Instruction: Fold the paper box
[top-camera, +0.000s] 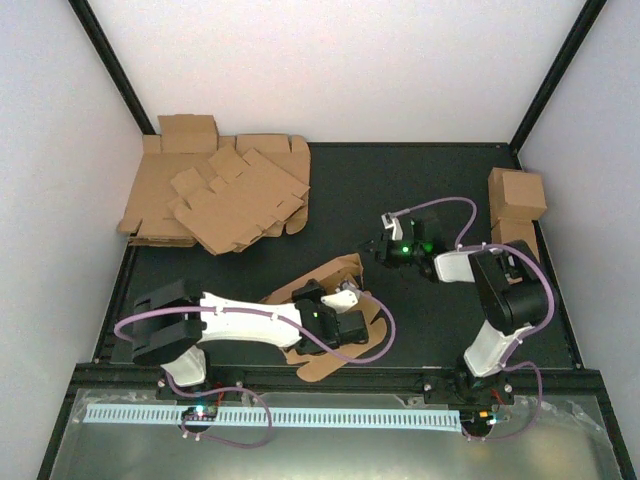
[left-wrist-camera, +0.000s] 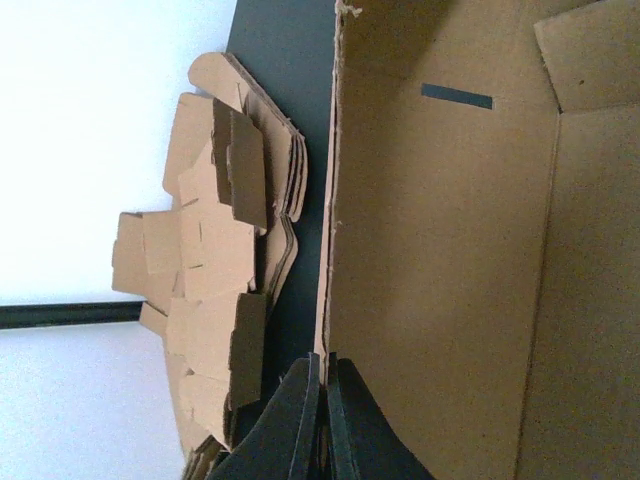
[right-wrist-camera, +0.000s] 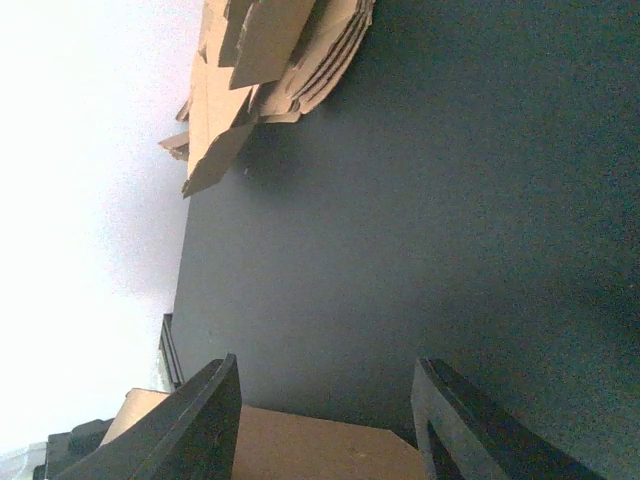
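The paper box (top-camera: 350, 345) is a brown cardboard sheet lying near the front middle of the table, with one flap (top-camera: 343, 268) raised. My left gripper (top-camera: 338, 290) is shut on the edge of that raised panel. In the left wrist view the closed fingers (left-wrist-camera: 305, 400) pinch the thin cardboard edge, and the inside of the box (left-wrist-camera: 440, 260) fills the right side. My right gripper (top-camera: 374, 247) is open and empty, just beyond the sheet's far right. In the right wrist view its fingers (right-wrist-camera: 205, 420) stand wide apart with a corner of the box (right-wrist-camera: 300, 445) below them.
A stack of flat brown blanks (top-camera: 220, 195) lies at the back left, and also shows in the left wrist view (left-wrist-camera: 215, 290) and the right wrist view (right-wrist-camera: 280, 50). Finished brown cartons (top-camera: 517, 195) stand at the right edge. White walls close in three sides.
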